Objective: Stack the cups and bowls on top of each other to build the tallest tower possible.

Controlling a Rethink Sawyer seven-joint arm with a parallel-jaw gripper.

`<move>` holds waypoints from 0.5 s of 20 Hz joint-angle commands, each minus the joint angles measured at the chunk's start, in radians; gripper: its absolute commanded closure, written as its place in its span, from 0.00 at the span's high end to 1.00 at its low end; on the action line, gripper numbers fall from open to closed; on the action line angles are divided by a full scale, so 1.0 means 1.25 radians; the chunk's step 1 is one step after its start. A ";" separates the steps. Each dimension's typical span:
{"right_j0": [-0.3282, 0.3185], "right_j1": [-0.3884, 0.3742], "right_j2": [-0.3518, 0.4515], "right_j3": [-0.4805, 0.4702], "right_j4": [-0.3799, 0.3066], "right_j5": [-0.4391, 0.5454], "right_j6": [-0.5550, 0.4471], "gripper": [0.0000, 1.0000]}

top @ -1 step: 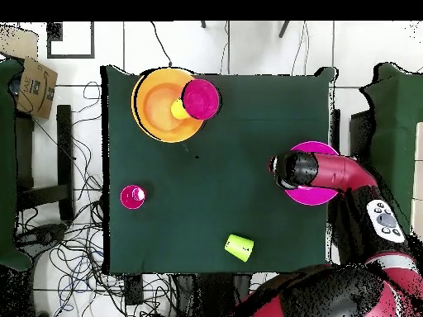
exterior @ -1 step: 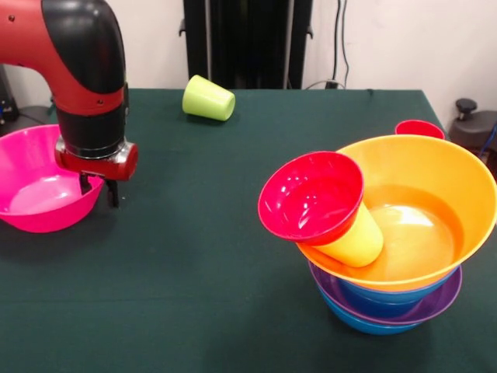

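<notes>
Front view: hand (exterior @ -1 step: 99, 193) at pink bowl (exterior @ -1 step: 31, 194) rim, fingers straddling it, apart or clamped unclear; red bowl (exterior @ -1 step: 311, 196) tilted on yellow cup (exterior @ -1 step: 359, 239) inside orange bowl (exterior @ -1 step: 435, 167).

Probably a robotics lab — loose cables (top @ -1 step: 78, 248) on tiled floor (top @ -1 step: 248, 45), cardboard box (top @ -1 step: 35, 82), green-clothed table (exterior @ -1 step: 210, 256)

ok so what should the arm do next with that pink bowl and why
Probably lower the gripper a little onto the near rim of the pink bowl and close on it. The gripper hangs at the bowl's rim with nothing held, while the tower already carries the orange bowl, the yellow cup and the small red bowl, so the pink one is a likely next piece.
</notes>
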 commanded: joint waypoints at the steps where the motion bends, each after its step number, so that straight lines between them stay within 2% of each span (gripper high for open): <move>1: 0.013 0.061 -0.020 -0.043 -0.038 -0.002 -0.010 0.00; 10: 0.061 0.025 0.011 -0.122 0.018 0.134 -0.032 0.00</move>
